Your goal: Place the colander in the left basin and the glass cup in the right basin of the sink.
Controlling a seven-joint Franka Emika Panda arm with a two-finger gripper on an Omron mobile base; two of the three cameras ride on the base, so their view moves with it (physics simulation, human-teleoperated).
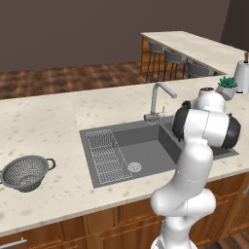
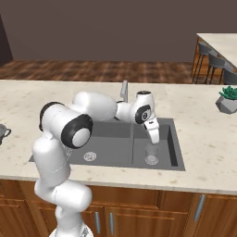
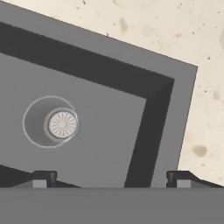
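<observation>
Colander (image 1: 26, 171) perforated grey metal; glass cup (image 2: 152, 155) clear, smooth; sink (image 1: 92, 137) matt dark grey; counter (image 1: 44, 121) speckled stone.

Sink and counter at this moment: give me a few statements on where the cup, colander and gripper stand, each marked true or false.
1. The glass cup stands upright in the right basin. True.
2. The colander lies in the left basin. False: it sits on the counter, left of the sink.
3. The gripper is open above the cup. True: its fingertips stand wide apart with nothing between them.
4. The wire rack is in the right basin. False: it lies in the left basin, beside the drain.
5. The cup is clamped between the fingers. False: it stands free on the basin floor.
</observation>
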